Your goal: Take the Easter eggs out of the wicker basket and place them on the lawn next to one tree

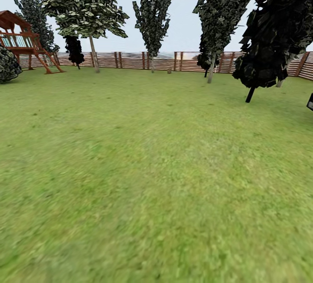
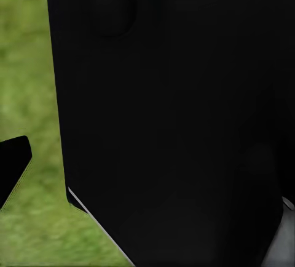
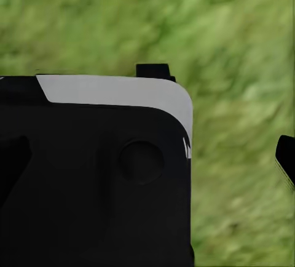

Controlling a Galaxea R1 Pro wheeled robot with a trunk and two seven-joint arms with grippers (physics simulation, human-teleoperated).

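The lawn spreads wide and flat ahead of me in the garden. The Easter eggs can't be made out, and the wicker basket is small and far ahead, near the fence, just right of the middle tree. Several trees with pale straight trunks stand along the far fence: one at back left, one in the middle, one at back right. In the left wrist view, a black fingertip of my left gripper shows over grass beside the robot's black body. A black fingertip of my right gripper likewise shows over grass in the right wrist view.
A brown slat fence closes the far side. A wooden playset and a dark bush stand at far left. A very dark leaning tree is at right, and a small dark object sits at the right edge.
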